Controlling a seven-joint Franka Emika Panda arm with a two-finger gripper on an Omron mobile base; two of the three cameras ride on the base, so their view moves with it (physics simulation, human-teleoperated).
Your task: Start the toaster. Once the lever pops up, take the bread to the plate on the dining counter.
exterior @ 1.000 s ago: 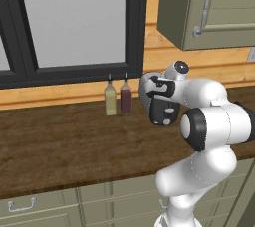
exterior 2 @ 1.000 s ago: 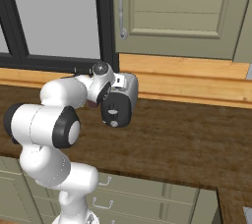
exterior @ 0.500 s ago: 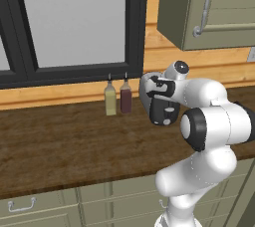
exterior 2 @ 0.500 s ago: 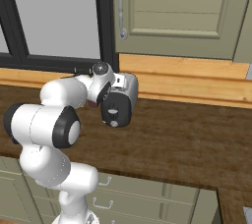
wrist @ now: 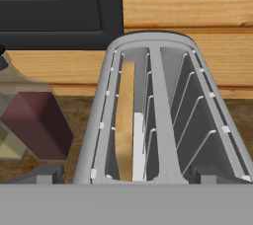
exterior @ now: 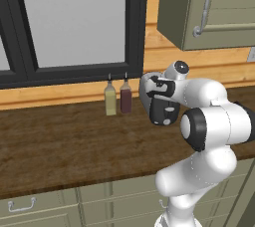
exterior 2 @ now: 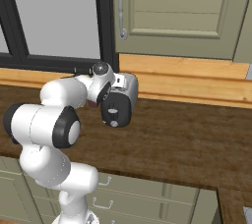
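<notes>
Silver-grey toaster, light tan bread, dark brown wood-grain counter, olive and maroon bottles

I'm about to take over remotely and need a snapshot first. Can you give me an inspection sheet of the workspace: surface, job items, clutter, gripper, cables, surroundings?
Surface: dark wood-grain counter above drawer fronts.
Job's things: toaster stands on the counter by the wall; bread sits down in its left slot as the hand view shows it, the other slot has none. Plate: nothing seen.
Clutter: two bottles, one yellowish and one dark red, side by side below the window.
Gripper: open, looking down over the toaster slots; holding nothing.
Cables: nothing seen.
Surroundings: black-framed window, wood-panel wall, grey-green upper cabinet with handle.
</notes>
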